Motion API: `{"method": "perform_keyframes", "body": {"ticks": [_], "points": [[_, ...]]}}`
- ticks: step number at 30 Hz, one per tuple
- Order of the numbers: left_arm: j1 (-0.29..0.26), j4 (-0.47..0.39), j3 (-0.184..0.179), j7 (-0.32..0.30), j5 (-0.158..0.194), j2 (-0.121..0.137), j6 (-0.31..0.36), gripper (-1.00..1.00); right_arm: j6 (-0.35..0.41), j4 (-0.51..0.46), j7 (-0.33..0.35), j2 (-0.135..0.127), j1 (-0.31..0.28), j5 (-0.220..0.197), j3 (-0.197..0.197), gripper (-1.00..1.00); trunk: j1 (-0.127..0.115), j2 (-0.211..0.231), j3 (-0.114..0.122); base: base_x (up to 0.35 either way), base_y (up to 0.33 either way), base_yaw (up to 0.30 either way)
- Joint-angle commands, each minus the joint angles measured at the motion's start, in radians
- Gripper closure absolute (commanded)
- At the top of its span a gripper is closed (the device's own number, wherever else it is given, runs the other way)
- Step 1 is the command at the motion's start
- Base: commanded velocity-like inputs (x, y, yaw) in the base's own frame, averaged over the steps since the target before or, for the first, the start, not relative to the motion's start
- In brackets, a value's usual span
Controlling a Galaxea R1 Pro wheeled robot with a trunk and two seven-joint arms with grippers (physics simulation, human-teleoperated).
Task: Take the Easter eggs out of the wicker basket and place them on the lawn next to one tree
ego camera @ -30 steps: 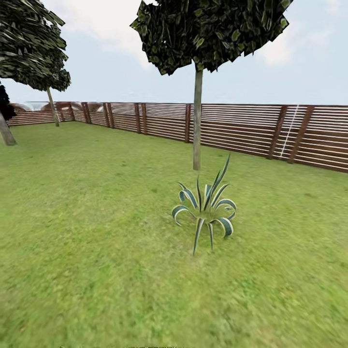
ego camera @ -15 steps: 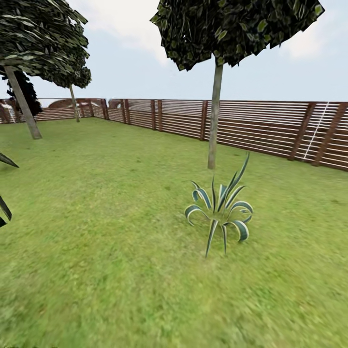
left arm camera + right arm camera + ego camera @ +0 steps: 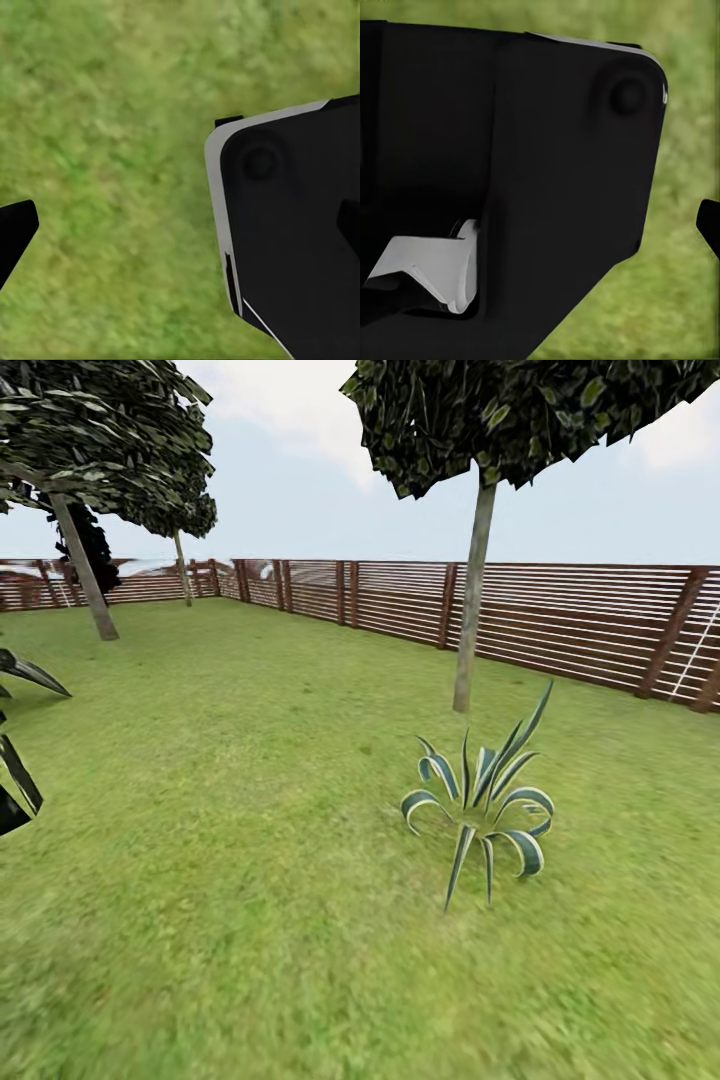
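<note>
Head view looks across the wide mottled green lawn [image 3: 250,880] toward the brown slatted wooden fence [image 3: 580,625]; no basket or eggs appear, so I judge the robot is travelling in search of them. A spiky striped green-and-white plant [image 3: 485,800] stands at about 4 o'clock, a thin-trunked round-crowned tree [image 3: 472,610] behind it. At 10 o'clock leans the thick pale grey-brown trunked tree [image 3: 82,570]. Whether either pincer is open or closed, I cannot tell; nothing visible is carried.
</note>
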Motion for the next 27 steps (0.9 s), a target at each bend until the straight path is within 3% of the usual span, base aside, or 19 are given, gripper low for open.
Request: {"method": "perform_keyframes", "body": {"ticks": [1,8,27], "points": [[-0.001,0.001,-0.005,0.001,0.000,0.000,-0.003,-1.00,-0.001,-0.001,0.000,0.000,0.000,0.001,0.006,-1.00,0.000,-0.001,-0.002,0.023,-0.051,0.026],[-0.001,0.001,-0.005,0.001,0.000,0.000,-0.003,-1.00,-0.001,-0.001,0.000,0.000,0.000,0.002,0.007,-1.00,0.000,-0.001,-0.007,0.134,-0.019,0.103],[-0.001,0.001,-0.005,0.002,0.000,0.000,-0.003,-1.00,0.000,-0.003,-0.002,0.004,0.000,-0.002,0.008,-1.00,0.000,-0.001,-0.031,0.275,-0.010,0.140]]}}
